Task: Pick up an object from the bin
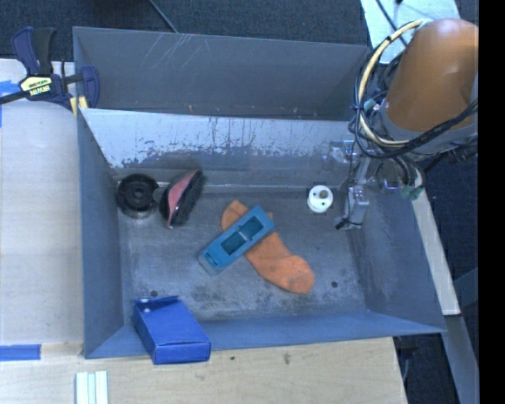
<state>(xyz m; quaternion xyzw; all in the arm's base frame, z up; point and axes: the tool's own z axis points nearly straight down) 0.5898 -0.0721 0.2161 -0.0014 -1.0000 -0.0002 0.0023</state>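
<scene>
Orange wrist cover (429, 74) is sitting highest and closest to the lens, at the view's upper right, with black and yellow cables (369, 120) looping round its lower edge. Arm is coming in from the right, over the right wall of the bin (236, 82), and pointing steeply down. Pincer (349, 219) is hanging low at the right end of the floor, near the foot of the back wall. Whether it is touching the floor: cannot tell. Pincer state, released or clenched: cannot tell.

White round piece (320, 198) with a dark hole is lying just beside the pincer, on its view-left and slightly further back, apart from it. It is the closest thing.

Further left and toward the front, orange cloth (288, 269) is lying flat mid-floor, with a flat blue rectangular piece (234, 241) resting across its left end.

Well apart to the left, a black-and-pink item (183, 197) is lying just beside a black round disc (136, 194) along the back wall.

Blue box (170, 331) is sitting farthest from the pincer, in the front-left corner.
</scene>
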